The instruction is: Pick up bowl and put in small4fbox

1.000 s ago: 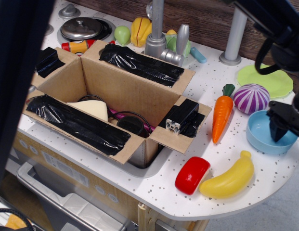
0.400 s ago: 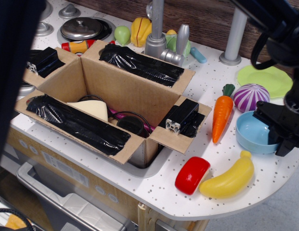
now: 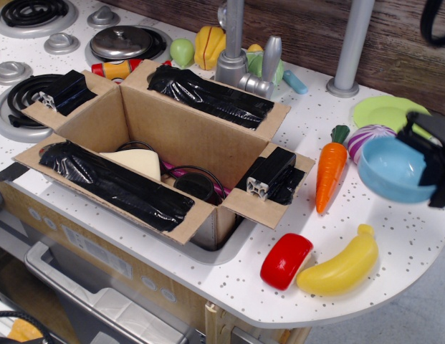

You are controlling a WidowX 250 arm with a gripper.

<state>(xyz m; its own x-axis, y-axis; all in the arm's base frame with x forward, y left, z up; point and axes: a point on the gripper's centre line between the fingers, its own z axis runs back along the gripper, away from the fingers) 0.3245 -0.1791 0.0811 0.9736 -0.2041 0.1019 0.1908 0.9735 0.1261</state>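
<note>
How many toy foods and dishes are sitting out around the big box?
Fruits and vegetables: at least 7 – banana, carrot, purple onion, green pear, yellow pepper, a green one and an orange one behind the faucet
Red toy: 1
Plate: 1
Bowl: 1, gripped by the gripper
Total: at least 10, all outside the cardboard box

Single raised view, angled down, countertop (image 3: 394, 236) fairly near

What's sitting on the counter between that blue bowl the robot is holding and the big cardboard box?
In the observation.image view, an orange toy carrot lies between the blue bowl and the cardboard box; otherwise bare speckled counter.
</note>
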